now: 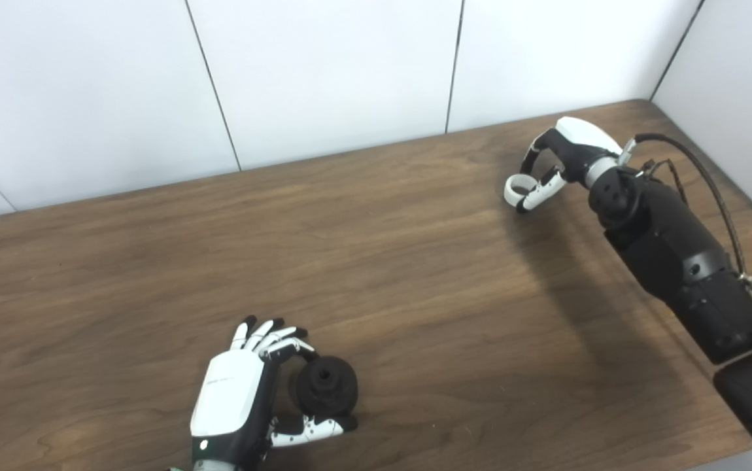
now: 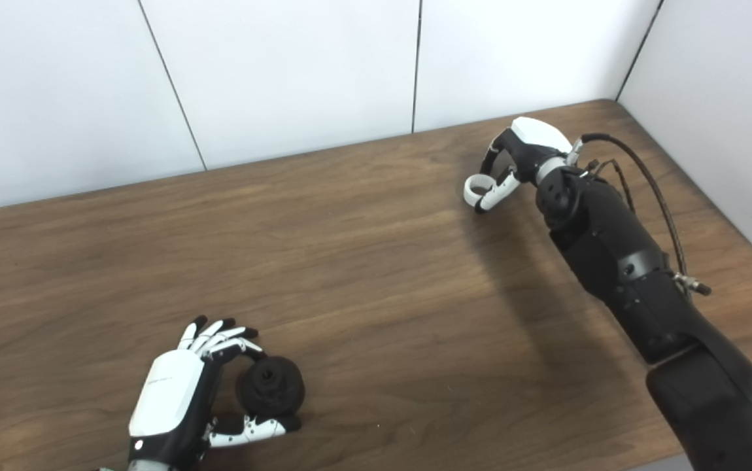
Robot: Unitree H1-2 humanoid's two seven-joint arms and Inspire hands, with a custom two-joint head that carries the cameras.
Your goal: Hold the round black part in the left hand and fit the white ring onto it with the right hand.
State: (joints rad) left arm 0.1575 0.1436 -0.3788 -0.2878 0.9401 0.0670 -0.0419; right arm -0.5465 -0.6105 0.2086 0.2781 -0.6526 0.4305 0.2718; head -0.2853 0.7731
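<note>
The round black part [image 1: 325, 386] sits near the table's front edge, its central hole facing up. My left hand [image 1: 245, 392] is wrapped around it, one finger touching its top and the thumb [image 1: 314, 428] under its near side. Far across the table, near the back right, my right hand [image 1: 562, 160] pinches the white ring [image 1: 517, 188] between a curled finger and the thumb, just above the wood. The ring [image 2: 476, 188] and the black part [image 2: 270, 387] are wide apart.
The wooden table [image 1: 415, 281] carries nothing else. White wall panels [image 1: 324, 72] close off the back and the right side. A black cable [image 1: 709, 183] loops off my right forearm.
</note>
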